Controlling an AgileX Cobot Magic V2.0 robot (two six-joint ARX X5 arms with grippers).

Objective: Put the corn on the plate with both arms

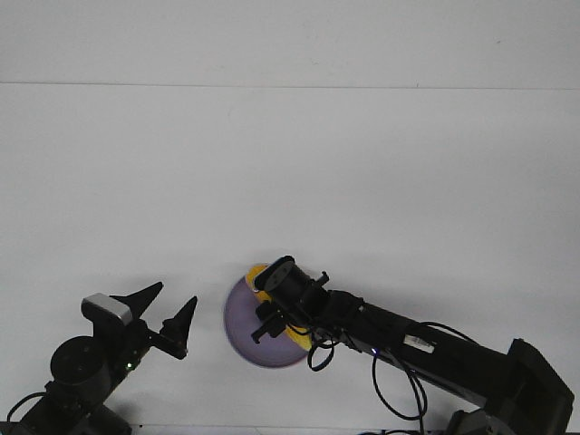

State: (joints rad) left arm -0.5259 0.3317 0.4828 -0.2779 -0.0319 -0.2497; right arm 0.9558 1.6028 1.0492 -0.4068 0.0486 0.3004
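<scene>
The lavender plate (243, 331) lies on the white table near the front, just left of centre. The yellow corn (257, 275) lies slantwise over the plate; only its far-left end and a strip at its near-right end show. My right gripper (265, 324) hangs directly over the corn and hides its middle. Its fingers are bunched under the wrist, so I cannot tell whether they hold the corn. My left gripper (170, 305) is open and empty, raised at the front left, a short way left of the plate.
The right arm (426, 353) with its loose cable loops stretches from the front right corner to the plate. The left arm's base (77, 367) sits at the front left corner. The white tabletop reaches back to a far edge (290, 86).
</scene>
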